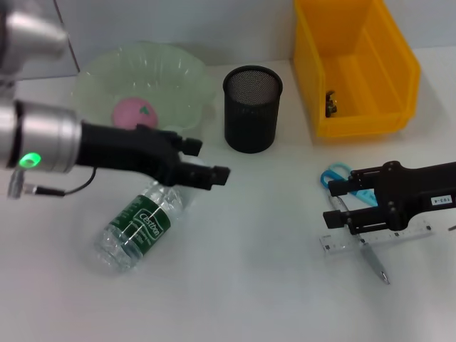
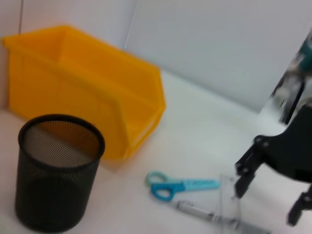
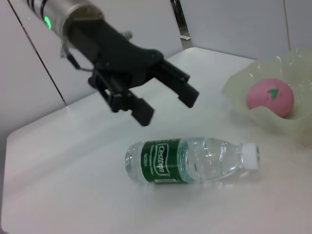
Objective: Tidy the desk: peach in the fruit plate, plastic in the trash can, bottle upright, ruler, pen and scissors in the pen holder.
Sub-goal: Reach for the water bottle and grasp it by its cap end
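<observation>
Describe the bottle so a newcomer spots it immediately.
Start at the pale green fruit plate on the robot's left. Just in front of it, under the open left hand, lies the bottle. It alone is clear plastic with a green label, lying on its side.

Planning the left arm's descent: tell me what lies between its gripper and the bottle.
Nothing: in the right wrist view the open left gripper hangs above the lying bottle, only air between.
</observation>
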Tool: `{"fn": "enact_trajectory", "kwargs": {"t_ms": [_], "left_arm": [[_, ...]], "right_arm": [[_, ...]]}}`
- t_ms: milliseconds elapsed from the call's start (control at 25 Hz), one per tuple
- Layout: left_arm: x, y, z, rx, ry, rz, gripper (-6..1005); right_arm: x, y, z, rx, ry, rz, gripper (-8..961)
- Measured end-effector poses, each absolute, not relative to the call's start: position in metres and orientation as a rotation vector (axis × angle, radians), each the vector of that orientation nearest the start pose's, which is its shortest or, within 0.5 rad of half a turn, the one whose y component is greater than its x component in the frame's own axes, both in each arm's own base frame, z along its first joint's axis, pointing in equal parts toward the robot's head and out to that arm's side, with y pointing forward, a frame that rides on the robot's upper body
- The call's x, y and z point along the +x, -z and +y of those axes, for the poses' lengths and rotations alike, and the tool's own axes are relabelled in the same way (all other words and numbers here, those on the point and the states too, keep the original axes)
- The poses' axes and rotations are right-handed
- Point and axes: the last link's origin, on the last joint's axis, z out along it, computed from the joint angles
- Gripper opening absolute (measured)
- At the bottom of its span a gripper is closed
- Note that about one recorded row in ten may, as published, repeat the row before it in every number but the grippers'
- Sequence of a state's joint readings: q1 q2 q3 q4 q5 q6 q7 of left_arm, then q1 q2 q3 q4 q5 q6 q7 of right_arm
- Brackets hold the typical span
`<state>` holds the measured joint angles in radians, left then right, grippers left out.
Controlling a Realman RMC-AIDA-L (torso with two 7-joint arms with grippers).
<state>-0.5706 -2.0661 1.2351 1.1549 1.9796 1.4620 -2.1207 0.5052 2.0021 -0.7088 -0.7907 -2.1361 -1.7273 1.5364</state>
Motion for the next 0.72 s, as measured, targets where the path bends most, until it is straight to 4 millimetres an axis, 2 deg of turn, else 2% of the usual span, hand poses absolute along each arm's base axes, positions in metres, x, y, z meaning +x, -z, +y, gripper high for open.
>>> {"fn": "enact_trajectory", "kwargs": {"t_ms": [160, 320, 520, 720], "left_arm": [[-0.133, 0.014, 0.368, -2.902, 0.104, -0.742, 707], [-0.122, 0.023, 0.379, -2.850, -0.104, -0.716, 705], [-0.115, 0.028, 0.392, -2.767, -0.224, -0.693, 703], [-0.118, 0.039, 0.403, -2.710, -0.296, -0.783, 701]], "right_arm": [[0.277, -0.040, 0.316, -2.875, -0.474, 0.698, 689], [0.277, -0.041, 0.316, -2.874, -0.470, 0.699, 689], [0.279, -0.043, 0.316, -2.871, -0.466, 0.710, 688], [0.279, -0.043, 0.316, -2.866, -0.466, 0.725, 688]]}}
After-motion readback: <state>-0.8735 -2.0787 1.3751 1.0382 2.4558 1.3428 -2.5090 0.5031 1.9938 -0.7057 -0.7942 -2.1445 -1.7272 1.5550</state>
